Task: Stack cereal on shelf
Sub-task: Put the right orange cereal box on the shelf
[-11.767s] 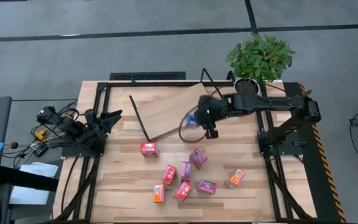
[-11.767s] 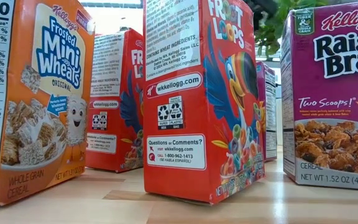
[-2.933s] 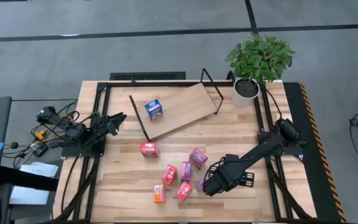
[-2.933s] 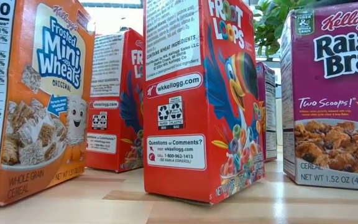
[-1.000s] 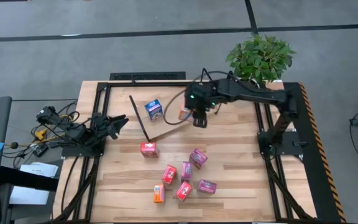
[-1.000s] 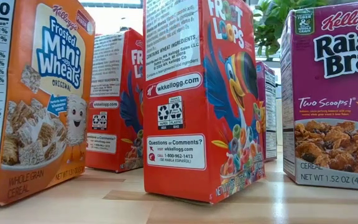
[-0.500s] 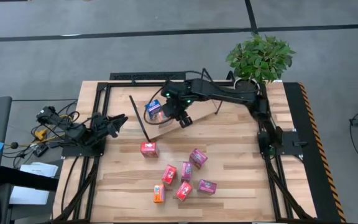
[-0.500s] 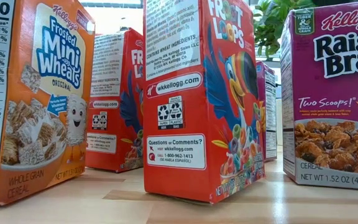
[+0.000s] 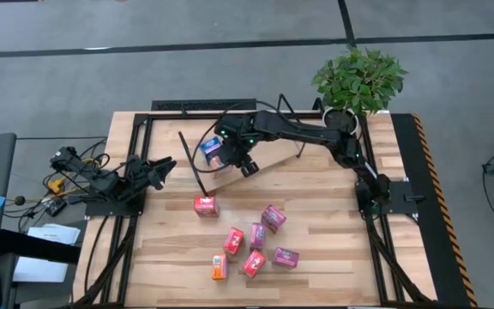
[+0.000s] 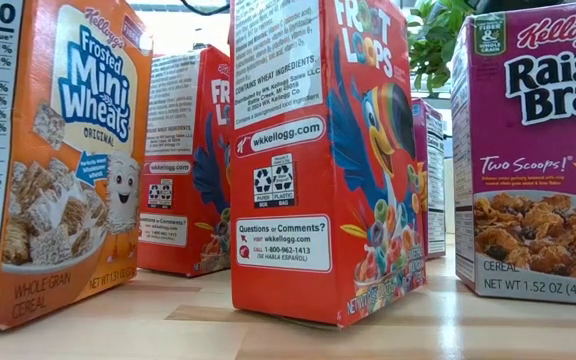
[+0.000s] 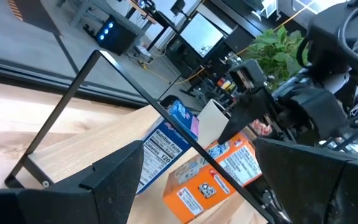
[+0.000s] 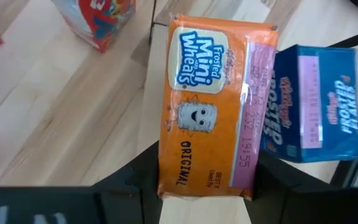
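The shelf [image 9: 273, 153], a tilted plywood board with black rod ends, lies at the table's far middle. A blue cereal box [image 9: 213, 150] stands on it. My right gripper [image 9: 243, 165] hovers over the board's left part, shut on an orange Mini Wheats box [image 12: 210, 106] just beside the blue box [image 12: 316, 102]. My left gripper [image 9: 163, 163] is open and empty at the table's left edge, pointing at the shelf. Several red, magenta and orange boxes stand on the near table, among them a red one [image 9: 206, 205]. My right gripper pinches the orange box between its two fingers, on the broad front and back faces near one edge [image 12: 166, 177]. The fingers come from above, across the box. The box's narrow top end is turned up. Whether the box rests on the board I cannot tell.
A potted plant [image 9: 358, 81] stands at the far right corner. The shelf's black rod frame [image 11: 129, 87] rises at the board's left end, close to the blue box. The low view is filled by nearby boxes: orange [image 10: 58, 160], red [image 10: 318, 160], magenta [image 10: 533, 150].
My right gripper has carried the orange box toward the table's left edge over the shelf, and now has it beside the blue box. The other boxes have stayed where they were.
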Robot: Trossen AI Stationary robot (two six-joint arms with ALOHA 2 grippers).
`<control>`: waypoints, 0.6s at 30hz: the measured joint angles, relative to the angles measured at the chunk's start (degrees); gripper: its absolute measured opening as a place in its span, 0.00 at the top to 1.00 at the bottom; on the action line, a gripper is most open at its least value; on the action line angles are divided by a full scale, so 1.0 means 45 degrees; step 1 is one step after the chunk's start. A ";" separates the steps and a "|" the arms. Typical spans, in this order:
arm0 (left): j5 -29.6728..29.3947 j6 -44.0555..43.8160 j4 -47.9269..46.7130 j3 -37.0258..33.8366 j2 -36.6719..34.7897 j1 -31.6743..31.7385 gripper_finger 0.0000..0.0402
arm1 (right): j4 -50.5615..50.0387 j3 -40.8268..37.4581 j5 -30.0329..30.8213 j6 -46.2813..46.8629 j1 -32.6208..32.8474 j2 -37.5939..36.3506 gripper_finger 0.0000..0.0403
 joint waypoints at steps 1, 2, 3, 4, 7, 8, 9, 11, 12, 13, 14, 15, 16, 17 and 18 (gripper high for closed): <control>0.0000 0.0000 -0.0040 0.0000 0.0000 0.0000 0.25 | 0.0153 0.0000 0.0056 0.0000 -0.0036 0.0000 0.51; 0.0000 0.0000 -0.0066 0.0000 0.0000 -0.0004 0.25 | 0.0367 0.0000 0.0195 0.0000 -0.0045 0.0000 0.51; 0.0000 -0.0030 -0.0085 0.0000 0.0000 0.0000 0.25 | 0.0594 0.0000 0.0353 0.0000 -0.0046 0.0000 0.50; 0.0000 -0.0090 -0.0113 0.0000 0.0000 0.0000 0.25 | 0.0798 0.0000 0.0462 0.0000 -0.0055 0.0000 0.50; 0.0014 -0.0102 -0.0150 0.0000 0.0000 -0.0005 0.25 | 0.1157 0.0000 0.0630 0.0005 -0.0128 0.0000 0.49; 0.0015 -0.0107 -0.0150 0.0000 0.0000 0.0000 0.25 | 0.1121 0.0000 0.0629 0.0005 -0.0128 0.0000 0.49; 0.0015 -0.0107 -0.0150 0.0000 0.0000 -0.0004 0.25 | 0.1058 0.0000 0.0646 0.0008 -0.0129 0.0000 0.50; 0.0015 -0.0112 -0.0150 0.0000 0.0000 0.0000 0.25 | 0.0937 0.0000 0.0646 0.0079 -0.0138 0.0000 0.50; 0.0022 -0.0113 -0.0150 0.0000 0.0000 -0.0001 0.25 | 0.0901 0.0000 0.0639 0.0112 -0.0138 0.0000 0.51; 0.0035 -0.0117 -0.0150 0.0000 0.0000 -0.0005 0.25 | 0.0858 0.0000 0.0623 0.0113 -0.0133 0.0000 0.51; 0.0039 -0.0119 -0.0150 0.0000 0.0000 -0.0002 0.25 | 0.0832 0.0000 0.0611 0.0112 -0.0128 0.0000 0.52; 0.0039 -0.0126 -0.0150 0.0000 0.0000 0.0000 0.25 | 0.0811 0.0000 0.0603 0.0112 -0.0114 0.0000 0.52; 0.0039 -0.0131 -0.0150 0.0000 0.0000 -0.0005 0.25 | 0.0770 0.0000 0.0603 0.0114 -0.0106 0.0000 0.52; 0.0039 -0.0135 -0.0154 0.0000 0.0000 0.0000 0.25 | 0.0727 0.0000 0.0603 0.0134 -0.0104 0.0000 0.52; 0.0039 -0.0141 -0.0167 0.0000 -0.0001 0.0000 0.25 | 0.0725 -0.0005 0.0603 0.0151 -0.0104 0.0000 0.52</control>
